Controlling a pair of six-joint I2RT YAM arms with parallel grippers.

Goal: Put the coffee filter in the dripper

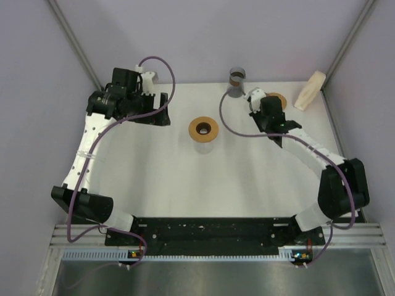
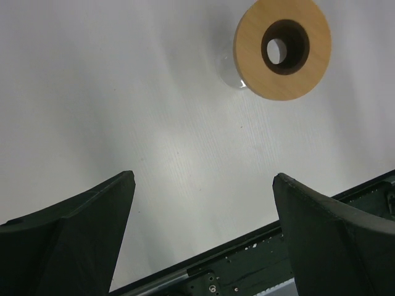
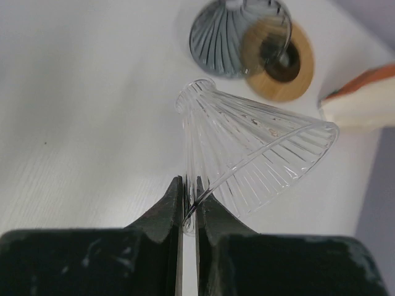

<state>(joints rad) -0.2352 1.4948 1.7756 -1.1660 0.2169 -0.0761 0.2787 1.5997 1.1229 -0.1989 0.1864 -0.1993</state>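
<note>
A clear ribbed glass dripper point(image 3: 259, 154) lies tilted on its side above the white table. My right gripper point(image 3: 190, 182) is shut on its rim, with the glass wall pinched between the two fingers. The coffee filter point(image 3: 361, 105) is a beige-white wedge-shaped stack at the far right, apart from the dripper; the top view shows it point(image 1: 310, 89) against the right wall. From above, the right gripper point(image 1: 256, 102) sits at the back right of the table. My left gripper point(image 2: 203, 179) hangs open over bare table with nothing between its fingers, at the back left point(image 1: 162, 114).
A wooden ring point(image 1: 203, 128) lies mid-table, also in the left wrist view point(image 2: 282, 49). A grey ribbed dripper point(image 3: 237, 34) stands at the back beside a second wooden ring point(image 3: 281, 61). Walls enclose the table on three sides.
</note>
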